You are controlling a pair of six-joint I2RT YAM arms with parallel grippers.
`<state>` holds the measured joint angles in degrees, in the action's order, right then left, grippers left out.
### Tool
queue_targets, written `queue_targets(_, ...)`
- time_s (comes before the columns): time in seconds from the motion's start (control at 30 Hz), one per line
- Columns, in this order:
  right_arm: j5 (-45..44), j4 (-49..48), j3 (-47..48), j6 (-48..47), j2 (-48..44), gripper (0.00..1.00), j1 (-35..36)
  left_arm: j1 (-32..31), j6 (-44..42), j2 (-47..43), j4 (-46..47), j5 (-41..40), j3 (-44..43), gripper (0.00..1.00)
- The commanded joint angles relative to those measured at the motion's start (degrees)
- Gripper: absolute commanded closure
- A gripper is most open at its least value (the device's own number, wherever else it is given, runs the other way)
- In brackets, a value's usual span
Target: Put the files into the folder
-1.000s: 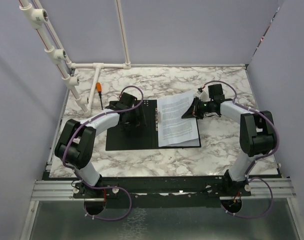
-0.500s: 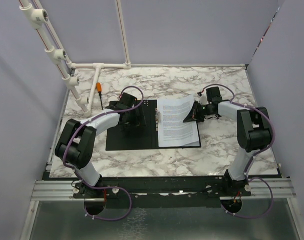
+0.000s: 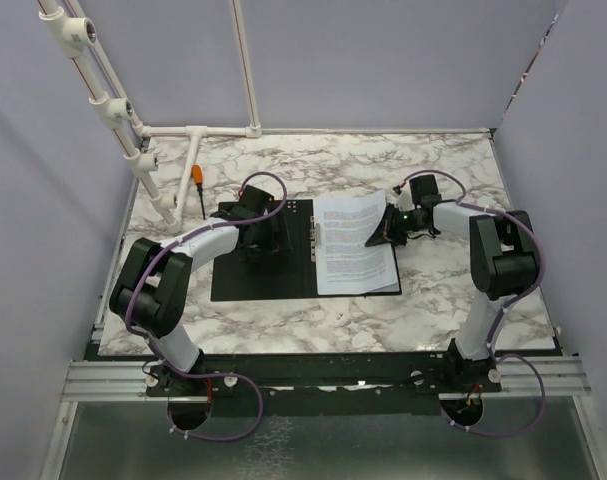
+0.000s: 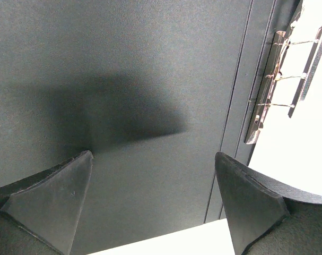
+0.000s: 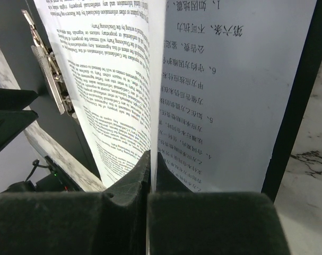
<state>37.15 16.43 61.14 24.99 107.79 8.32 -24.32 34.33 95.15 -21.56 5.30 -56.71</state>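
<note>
The folder point(image 3: 253, 280) lies open on the marble table, black inside up, its metal spine clip point(image 3: 314, 226) in the middle. The files point(image 3: 351, 250), white printed sheets, lie on its right half. My right gripper point(image 3: 383, 231) is shut on the right edge of the top sheet and holds that edge lifted; the right wrist view shows the sheet point(image 5: 118, 79) pinched between the fingers point(image 5: 130, 186) above another sheet point(image 5: 235, 95). My left gripper point(image 3: 260, 243) is open, low over the folder's left half point(image 4: 139, 79), with the clip point(image 4: 280, 79) to its right.
An orange-handled screwdriver point(image 3: 198, 183) lies at the back left beside a white pipe frame point(image 3: 193, 132). Purple walls enclose the table on three sides. Bare marble point(image 3: 453, 270) shows to the right of the folder.
My right gripper has lowered the lifted sheet edge toward the folder's right half. The left arm has not moved.
</note>
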Motion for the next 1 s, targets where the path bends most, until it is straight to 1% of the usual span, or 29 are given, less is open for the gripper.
queue_targets(0.0,-0.71,0.36,1.98,-0.56,1.5,0.99,0.65,0.19,-1.09,0.03,-0.51,-1.01,0.46,0.01)
queue_targets(0.33,-0.82,1.19,3.58,-0.69,1.78,0.99,1.22,0.18,-1.32,0.25,-0.42,-1.01,0.41,0.01)
queue_targets(0.47,-1.06,1.45,3.72,-0.75,1.8,0.94,1.27,0.2,-1.37,0.36,-0.46,-1.13,0.36,0.01)
queue_targets(0.7,-2.06,1.87,3.28,-0.87,0.88,0.81,1.61,0.2,-1.46,0.47,-0.48,-1.08,0.36,0.01)
queue_targets(0.83,-3.7,2.52,3.33,-1.0,0.17,0.69,1.67,0.23,-1.46,0.34,-0.49,-1.08,0.45,0.01)
queue_targets(0.97,-5.77,3.71,3.79,-1.25,-0.72,0.6,1.72,0.19,-1.54,0.21,-0.49,-1.27,0.55,0.01)
